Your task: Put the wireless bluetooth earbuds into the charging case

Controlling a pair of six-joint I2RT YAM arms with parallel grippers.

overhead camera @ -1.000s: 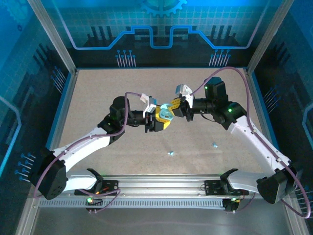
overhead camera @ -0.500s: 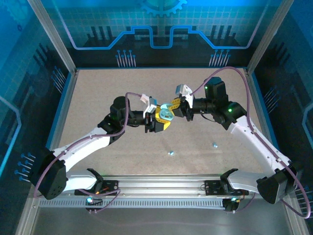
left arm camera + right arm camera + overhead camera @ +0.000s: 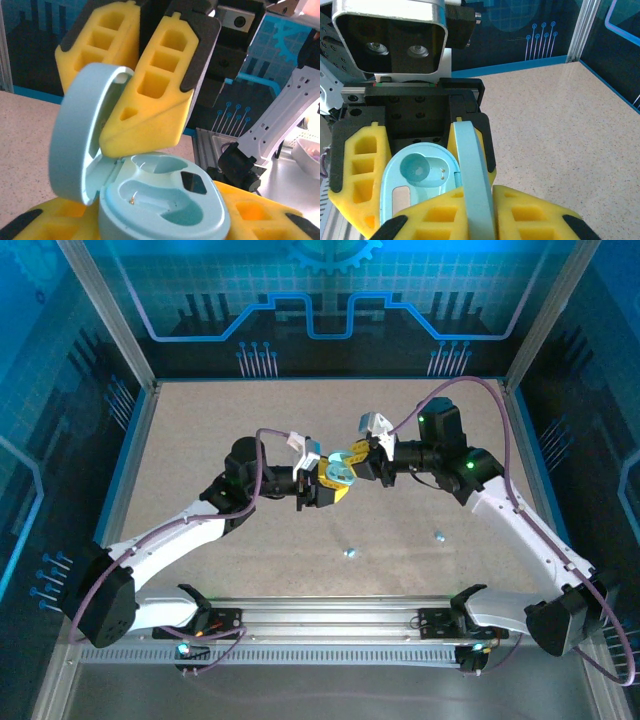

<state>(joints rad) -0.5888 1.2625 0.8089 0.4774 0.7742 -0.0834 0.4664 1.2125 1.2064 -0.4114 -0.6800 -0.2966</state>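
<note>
The light blue charging case (image 3: 341, 474) hangs in mid-air over the table's middle, between both grippers. My left gripper (image 3: 323, 490) is shut on the case body (image 3: 165, 200), its yellow fingers (image 3: 265, 212) flanking it. The lid (image 3: 75, 140) stands open. My right gripper (image 3: 477, 210) is shut on the lid's edge (image 3: 472, 165), its yellow pads (image 3: 150, 95) pinching it from above. Both wells of the case (image 3: 415, 170) are empty. Two small light blue earbuds lie on the table, one (image 3: 350, 552) near the centre front and one (image 3: 439, 535) further right.
The speckled tabletop (image 3: 220, 430) is bounded by a blue-lit frame with aluminium posts (image 3: 110, 320). The arms' mounting rail (image 3: 330, 618) runs along the near edge. A purple cable (image 3: 470, 385) loops over the right arm.
</note>
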